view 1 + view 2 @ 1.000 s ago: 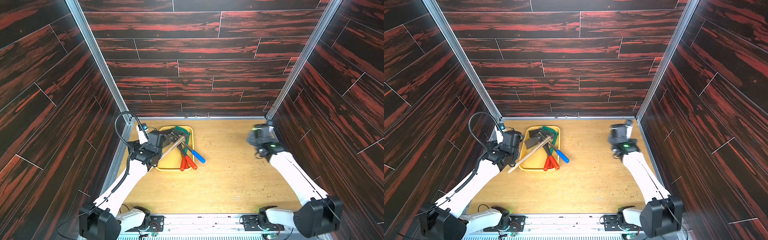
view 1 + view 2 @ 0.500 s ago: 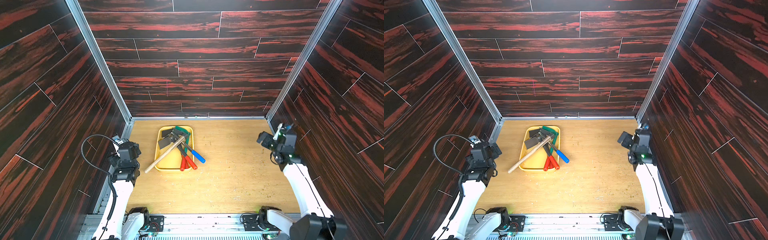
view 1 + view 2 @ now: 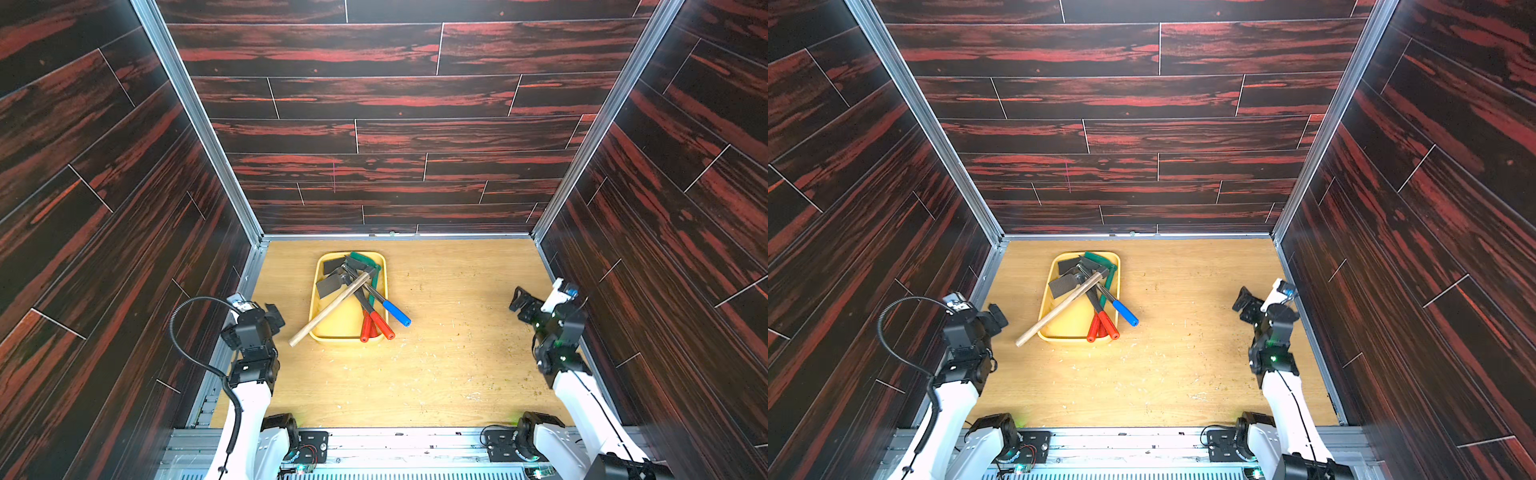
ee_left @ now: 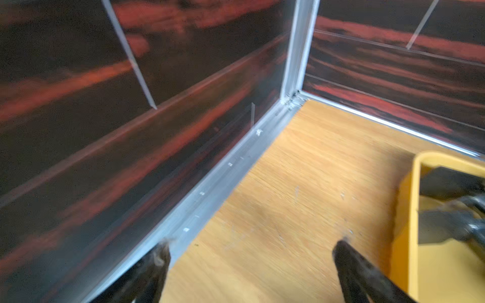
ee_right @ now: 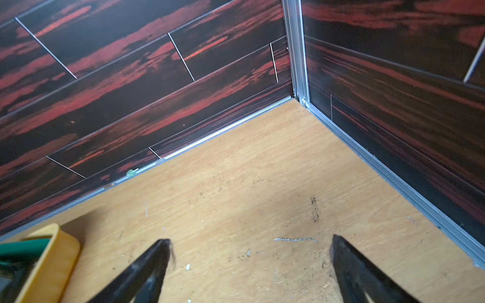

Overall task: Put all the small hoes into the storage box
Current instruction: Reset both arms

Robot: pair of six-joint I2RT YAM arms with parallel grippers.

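The storage box (image 3: 332, 337) (image 3: 1065, 337) is a shallow yellow tray at the back left of the wooden table. Several small hoes lie crossed in it. A wooden-handled hoe (image 3: 332, 305) (image 3: 1059, 309) lies on top, its handle end sticking out over the tray's near left corner. Two red handles (image 3: 376, 326) and a blue handle (image 3: 397, 312) reach over the near right rim. My left gripper (image 3: 274, 313) (image 4: 252, 246) is open and empty by the left wall. My right gripper (image 3: 521, 301) (image 5: 249, 244) is open and empty by the right wall.
Dark red-streaked panels wall the table on three sides, with aluminium rails (image 4: 210, 194) at their foot. The left wrist view shows the tray's side wall (image 4: 404, 210) next to one finger. The right wrist view shows the tray's corner (image 5: 52, 251) and a green handle (image 5: 23, 246).
My left gripper was over the tray at the wooden handle a second ago and has pulled back to the left wall. The right arm has drawn back to the right wall. The hoes have not moved.
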